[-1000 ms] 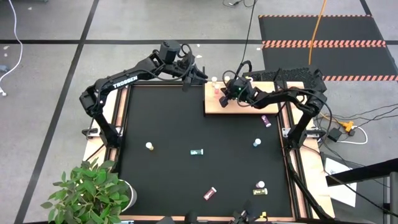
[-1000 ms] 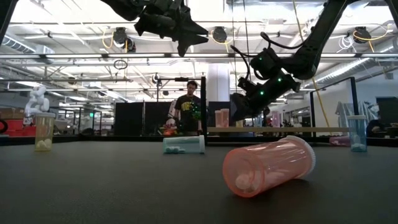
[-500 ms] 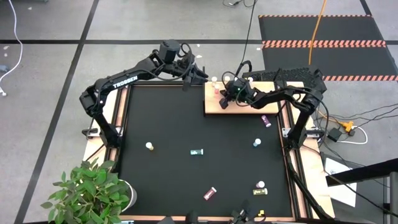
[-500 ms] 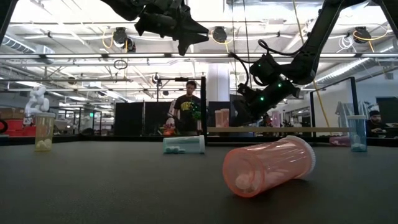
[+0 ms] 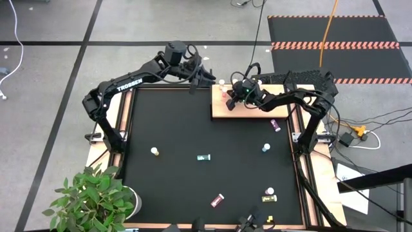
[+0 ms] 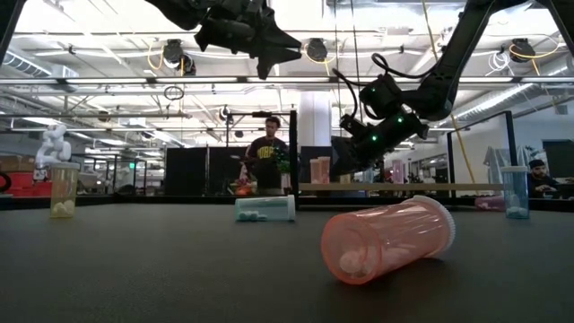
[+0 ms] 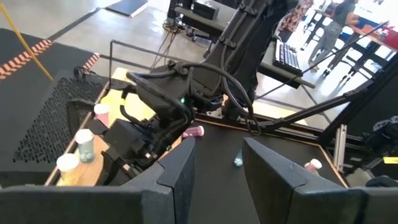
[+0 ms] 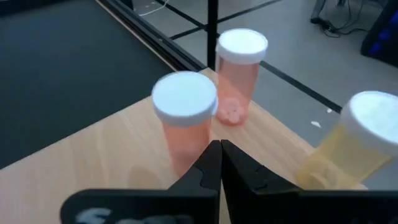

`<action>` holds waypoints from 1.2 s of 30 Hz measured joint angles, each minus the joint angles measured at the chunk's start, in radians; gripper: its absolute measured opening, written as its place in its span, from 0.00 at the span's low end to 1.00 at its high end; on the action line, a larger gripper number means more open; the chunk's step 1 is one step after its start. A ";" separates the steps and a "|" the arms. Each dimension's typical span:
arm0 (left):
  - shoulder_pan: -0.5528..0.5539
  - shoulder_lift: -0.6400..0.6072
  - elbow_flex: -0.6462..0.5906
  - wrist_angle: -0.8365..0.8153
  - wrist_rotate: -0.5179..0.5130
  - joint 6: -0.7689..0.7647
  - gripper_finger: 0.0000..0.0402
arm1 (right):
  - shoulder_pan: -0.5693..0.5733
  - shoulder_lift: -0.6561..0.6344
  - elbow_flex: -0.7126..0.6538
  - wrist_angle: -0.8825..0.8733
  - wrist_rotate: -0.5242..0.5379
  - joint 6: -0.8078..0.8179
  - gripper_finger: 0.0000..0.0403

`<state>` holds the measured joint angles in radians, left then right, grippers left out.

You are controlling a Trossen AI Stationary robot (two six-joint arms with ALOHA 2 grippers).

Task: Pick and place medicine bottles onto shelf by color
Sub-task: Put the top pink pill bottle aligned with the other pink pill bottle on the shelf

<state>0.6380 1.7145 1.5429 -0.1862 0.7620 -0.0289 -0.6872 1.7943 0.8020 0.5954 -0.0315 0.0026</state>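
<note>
Shelf [image 5: 248, 108] sits at the far right corner of the black mat [image 5: 174, 142], a flat light wooden board. Right gripper [image 5: 235, 94] hangs over the shelf's left end; in the right wrist view its fingers [image 8: 208, 168] are pressed together with nothing between them, just short of two upright pink bottles. Nearer pink bottle [image 8: 183, 118] stands on the board just ahead of the fingertips; second pink bottle [image 8: 239, 71] stands close behind it at the board's corner. Yellowish bottle [image 8: 348, 146] stands beside them, apart from both.

Left gripper [image 5: 201, 76] is held in the air over the mat's far edge, just left of the shelf; its fingers [image 7: 177, 171] are spread, empty.

Loose bottles on the mat, well apart from the shelf:
- orange bottle [image 5: 154, 151], upright, left side
- teal bottle [image 5: 204, 157], lying, centre
- pink bottle [image 5: 217, 200], lying, near edge
- blue bottle [image 5: 265, 148], upright, right side
- yellow-green bottle [image 5: 269, 199], lying, with a white-capped one [image 5: 270, 191] just beside it
- purple bottle [image 5: 275, 124], lying just off the shelf's near right corner

Potted plant [image 5: 96, 196] stands at the near left corner. Person [image 6: 267, 163] is in the room beyond the table.
</note>
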 joint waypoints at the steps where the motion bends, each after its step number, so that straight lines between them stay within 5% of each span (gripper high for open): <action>1: 0.000 0.000 0.000 0.004 -0.003 0.000 0.33 | 0.000 0.000 0.002 -0.001 0.000 0.000 0.00; 30: 0.000 0.000 0.000 -0.014 -0.004 -0.034 0.33 | 0.002 0.000 0.004 -0.032 -0.105 0.011 0.00; 36: 0.001 -0.005 0.000 -0.041 -0.005 -0.081 0.33 | 0.003 -0.016 0.004 -0.086 -0.042 0.016 0.00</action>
<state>0.6385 1.7099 1.5429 -0.2272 0.7574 -0.1099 -0.6846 1.7778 0.8055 0.5092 -0.0733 0.0188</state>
